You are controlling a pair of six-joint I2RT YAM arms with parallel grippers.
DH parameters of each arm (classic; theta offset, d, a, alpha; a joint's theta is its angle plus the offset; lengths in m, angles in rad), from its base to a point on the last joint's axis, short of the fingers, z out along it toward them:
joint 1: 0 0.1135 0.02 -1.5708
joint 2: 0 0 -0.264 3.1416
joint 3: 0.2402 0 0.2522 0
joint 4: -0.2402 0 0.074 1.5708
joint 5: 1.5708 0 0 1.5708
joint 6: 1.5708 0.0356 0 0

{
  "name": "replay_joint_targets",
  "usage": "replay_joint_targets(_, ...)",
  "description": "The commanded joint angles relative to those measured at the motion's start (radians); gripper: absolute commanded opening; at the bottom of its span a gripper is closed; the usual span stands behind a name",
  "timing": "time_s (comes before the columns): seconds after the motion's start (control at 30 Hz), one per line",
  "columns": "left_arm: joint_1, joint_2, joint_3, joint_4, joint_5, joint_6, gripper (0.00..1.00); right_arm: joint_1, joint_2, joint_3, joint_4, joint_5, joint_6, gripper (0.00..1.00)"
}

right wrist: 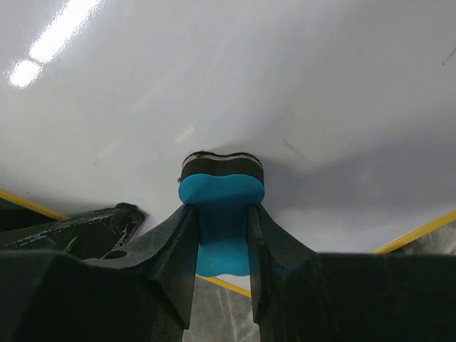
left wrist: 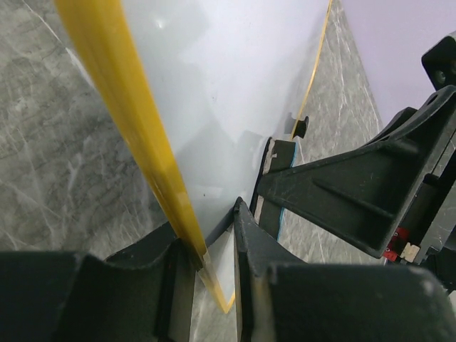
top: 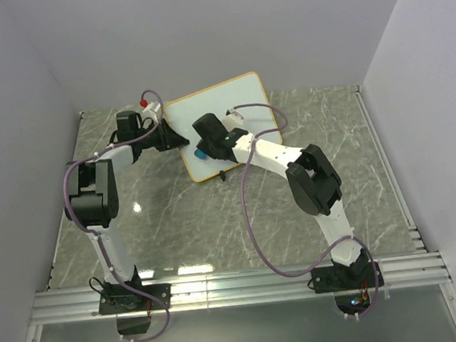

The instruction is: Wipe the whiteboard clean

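The whiteboard (top: 205, 104) rests askew on the grey marbled counter (top: 177, 224), with one black foot (top: 223, 174) showing at its near edge. The left jaws are closed narrow on the board's yellow-orange frame (left wrist: 121, 107) at its left edge, one finger against each face. The right jaws, over the board's near-left part, clamp a blue eraser (right wrist: 221, 196), and the eraser's dark pad (right wrist: 221, 165) presses against the white face
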Motion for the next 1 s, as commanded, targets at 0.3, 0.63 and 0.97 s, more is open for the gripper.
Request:
replay_joint_targets(0.3, -0.064, 0.052, 0.016, -0.026, -0.088, 0.147, 0.0, -0.195, -0.072, -0.242, -0.012, 0.009, -0.036, 0.0)
replay_joint_targets(0.63, -0.064, 0.055, 0.019, -0.034, -0.08, 0.151, 0.0, -0.359, -0.072, -0.206, 0.003, 0.029, -0.142, 0.0)
replay_joint_targets(0.97, -0.061, 0.058, 0.022, -0.034, -0.079, 0.152, 0.0, -0.416, -0.023, -0.102, -0.003, -0.023, -0.205, 0.0)
